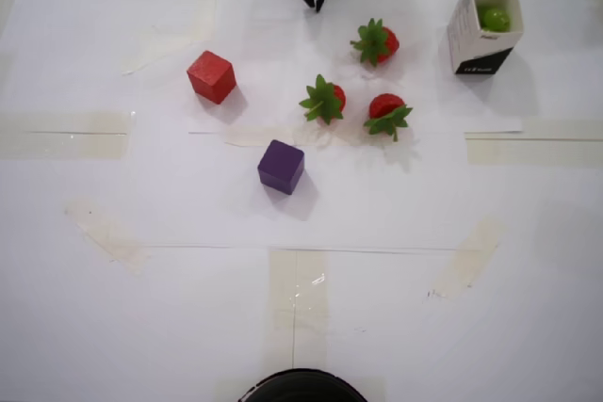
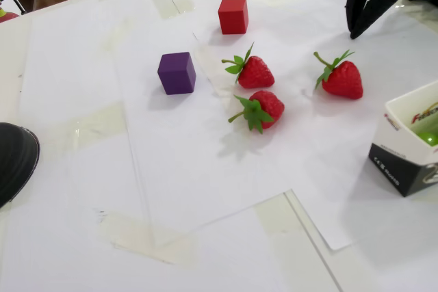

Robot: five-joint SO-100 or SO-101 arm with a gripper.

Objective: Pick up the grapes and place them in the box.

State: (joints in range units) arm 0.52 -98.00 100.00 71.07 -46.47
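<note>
Hand (image 1: 314, 2) sits at the top edge of the overhead view, two black fingers nearly meeting at the tips, narrow gap, nothing held. It hangs over bare paper, well apart from everything else.

Overhead view: box (image 1: 468, 33) stands at upper right, open top up. One grape (image 1: 495, 18) lies inside it. No loose grape visible anywhere on the tabletop (image 1: 170, 317). Three strawberries in the middle: one (image 1: 376, 43) nearest the hand, two more (image 1: 324, 100) and (image 1: 387, 114) lower down. Red cube (image 1: 211, 76) to the left, purple cube (image 1: 281, 166) below centre. Dark round object (image 1: 301, 387) at the bottom edge, can't tell what it is.

Fixed view: hand (image 2: 354, 32) comes in at top right, fingers close together, empty. Box (image 2: 405, 140) at the right edge, cut off by the frame; a sliver of green grape (image 2: 430, 139) shows inside. Strawberries and both cubes lie clear of the box.

Judgement: placing looks done for whatever is in view, the only grape seen is already in the box. If more grapes exist, they're out of frame. To finish cleanly: lift straight up and retreat, keep away from the box wall, it's tall and light and probably tips easily. Avoid sweeping across the near strawberry.
</note>
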